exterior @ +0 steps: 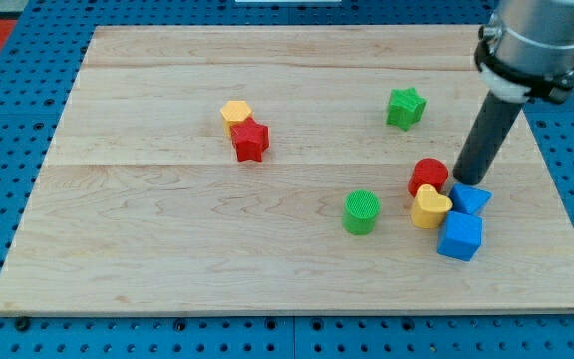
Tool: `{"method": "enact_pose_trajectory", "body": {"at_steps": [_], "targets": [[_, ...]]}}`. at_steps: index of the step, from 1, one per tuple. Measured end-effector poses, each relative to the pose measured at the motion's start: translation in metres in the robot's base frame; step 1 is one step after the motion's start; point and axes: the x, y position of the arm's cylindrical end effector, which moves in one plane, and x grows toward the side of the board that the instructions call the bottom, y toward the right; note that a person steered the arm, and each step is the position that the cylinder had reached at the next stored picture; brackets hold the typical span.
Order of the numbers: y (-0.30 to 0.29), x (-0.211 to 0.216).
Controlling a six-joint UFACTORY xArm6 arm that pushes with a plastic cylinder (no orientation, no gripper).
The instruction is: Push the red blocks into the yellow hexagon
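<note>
A yellow hexagon [235, 113] lies left of centre, with a red star [250, 141] touching its lower right side. A red cylinder [428, 176] lies at the right, touching a yellow heart [430, 208] just below it. My tip [464, 181] rests on the board just right of the red cylinder, at the top edge of a blue triangle [469, 198].
A blue cube [460, 236] sits below the blue triangle, next to the yellow heart. A green cylinder [362, 211] lies left of the heart. A green star [405, 107] lies toward the view's top right. The wooden board [167, 249] sits on a blue pegboard.
</note>
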Motion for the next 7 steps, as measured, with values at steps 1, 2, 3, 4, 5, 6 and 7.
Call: {"method": "enact_pose_trajectory", "body": {"at_steps": [1, 2, 3, 4, 5, 6, 7], "targets": [[-0.083, 0.002], [-0.147, -0.043], [-0.177, -0.077], [-0.109, -0.070], [-0.111, -0.115], [-0.169, -0.120], [-0.162, -0.091]]}}
